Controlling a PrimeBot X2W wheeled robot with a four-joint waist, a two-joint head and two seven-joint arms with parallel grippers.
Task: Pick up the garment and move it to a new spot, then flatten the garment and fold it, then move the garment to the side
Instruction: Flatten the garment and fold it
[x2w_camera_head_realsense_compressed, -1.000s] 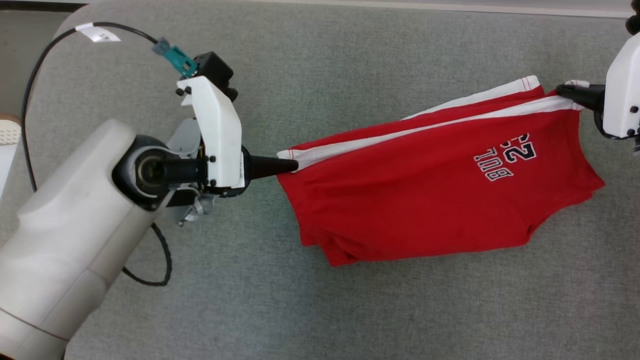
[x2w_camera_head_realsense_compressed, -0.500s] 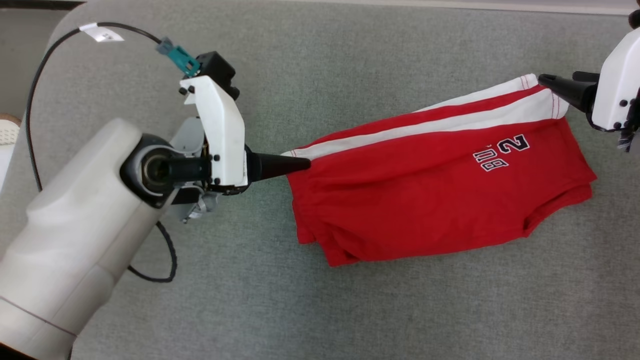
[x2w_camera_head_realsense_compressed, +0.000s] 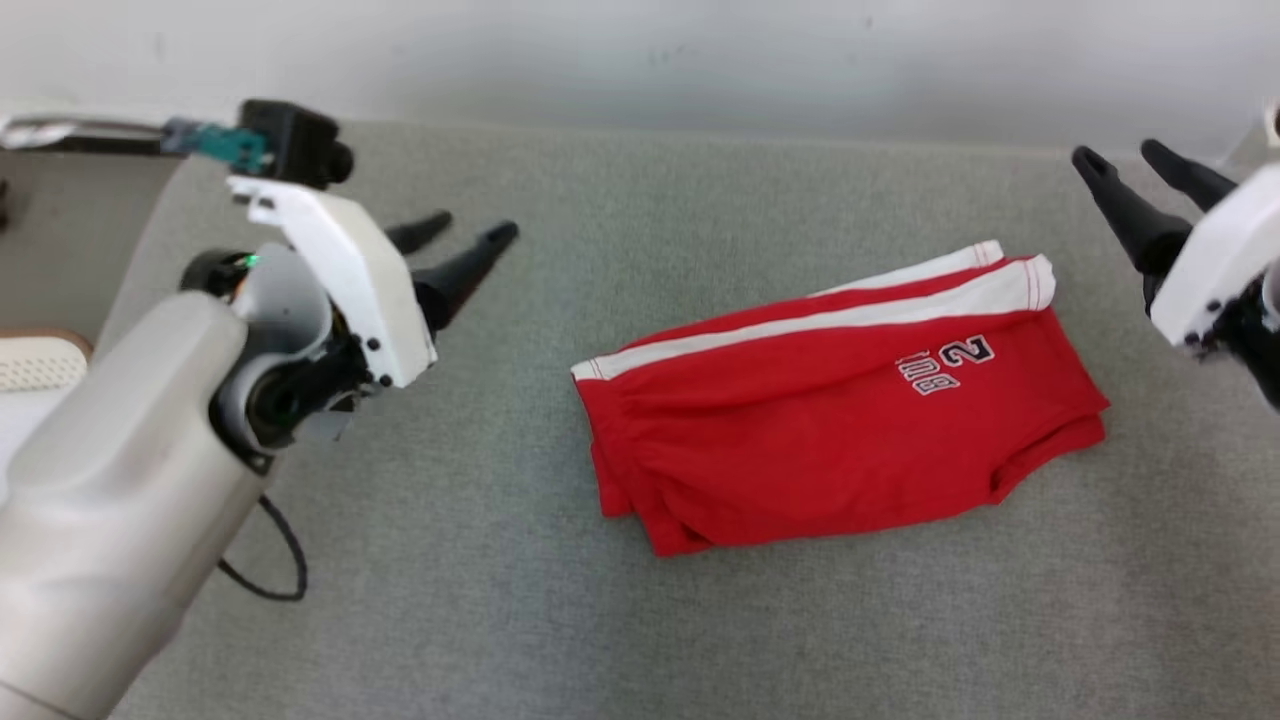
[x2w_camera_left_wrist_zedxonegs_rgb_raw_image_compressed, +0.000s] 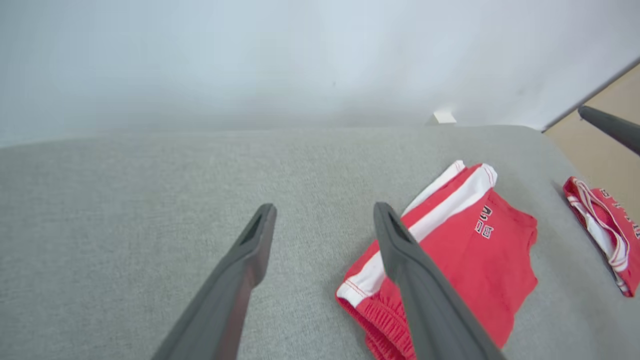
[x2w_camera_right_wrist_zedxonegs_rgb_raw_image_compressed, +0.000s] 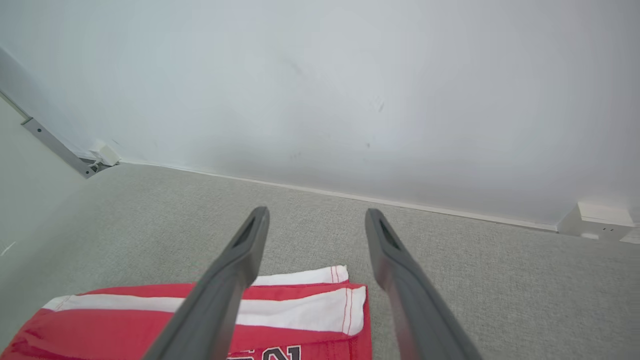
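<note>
**Head view.** The garment (x2w_camera_head_realsense_compressed: 840, 440), a pair of red shorts with a white side stripe and dark lettering, lies folded on the grey counter (x2w_camera_head_realsense_compressed: 500, 620), right of the frame's centre. Its striped edge faces the top of the frame. The left end effector (x2w_camera_head_realsense_compressed: 470, 228) sits in the upper left, well apart from the shorts. Its two dark fingers are spread wide and hold nothing. The right end effector (x2w_camera_head_realsense_compressed: 1118, 155) is in the upper right, beyond the striped corner of the shorts, with its fingers also splayed and empty. A black cable (x2w_camera_head_realsense_compressed: 270, 570) loops on the counter at lower left, beside the pale forearm. A pale wall (x2w_camera_head_realsense_compressed: 640, 50) runs across the top.

**Left wrist view.** The left end effector (x2w_camera_left_wrist_zedxonegs_rgb_raw_image_compressed: 325, 209) has its fingers standing far apart over bare counter, with nothing between them. The garment (x2w_camera_left_wrist_zedxonegs_rgb_raw_image_compressed: 465, 250) lies at lower right, partly hidden behind the right-hand finger. A second red and white piece of clothing (x2w_camera_left_wrist_zedxonegs_rgb_raw_image_compressed: 605, 230) lies at the right edge, apart from the shorts.

**Right wrist view.** The right end effector (x2w_camera_right_wrist_zedxonegs_rgb_raw_image_compressed: 316, 214) is wide open and empty. The garment (x2w_camera_right_wrist_zedxonegs_rgb_raw_image_compressed: 310, 310) lies at the bottom of the frame, left of centre, its white-banded corner showing between the fingers. The wall (x2w_camera_right_wrist_zedxonegs_rgb_raw_image_compressed: 320, 75) fills the upper half.
</note>
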